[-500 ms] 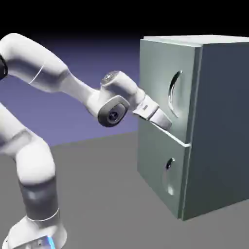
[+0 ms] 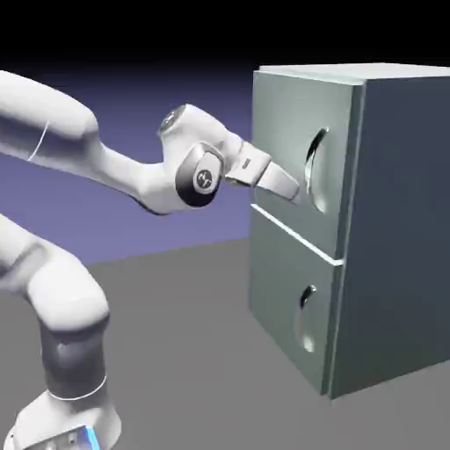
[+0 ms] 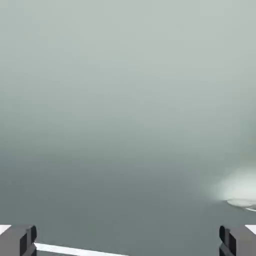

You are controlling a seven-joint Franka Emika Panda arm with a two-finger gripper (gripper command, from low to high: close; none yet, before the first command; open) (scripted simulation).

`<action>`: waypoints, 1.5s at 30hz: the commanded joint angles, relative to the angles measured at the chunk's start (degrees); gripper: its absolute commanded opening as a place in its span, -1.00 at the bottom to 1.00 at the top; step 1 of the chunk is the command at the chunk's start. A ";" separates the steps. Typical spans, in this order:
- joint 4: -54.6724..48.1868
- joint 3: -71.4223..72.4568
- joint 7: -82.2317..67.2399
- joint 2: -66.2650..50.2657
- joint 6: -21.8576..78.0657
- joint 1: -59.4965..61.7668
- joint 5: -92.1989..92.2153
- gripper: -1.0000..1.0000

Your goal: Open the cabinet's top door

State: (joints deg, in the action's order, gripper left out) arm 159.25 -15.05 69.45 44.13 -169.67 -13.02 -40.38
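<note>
You're closing in on the top door (image 2: 290, 149), upper panel of the cabinet (image 2: 395, 228) at the counter's three o'clock. Your end effector (image 2: 294, 189) is hanging released, empty; next, hook that handle (image 2: 309, 163).

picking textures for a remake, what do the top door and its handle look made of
Top door: looks like painted metal or laminate, matte pale grey-green, flat and even with no grain; in the hand view it fills the frame as a smooth gradient. Handle: a thin curved bar, possibly metal; too small to be sure.
</note>
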 commanded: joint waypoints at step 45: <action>-7.05 -39.98 69.15 27.58 12.54 -35.38 -103.93 1.00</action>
State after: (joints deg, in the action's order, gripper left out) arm 152.20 -55.03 138.60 71.71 -157.14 -48.40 -144.31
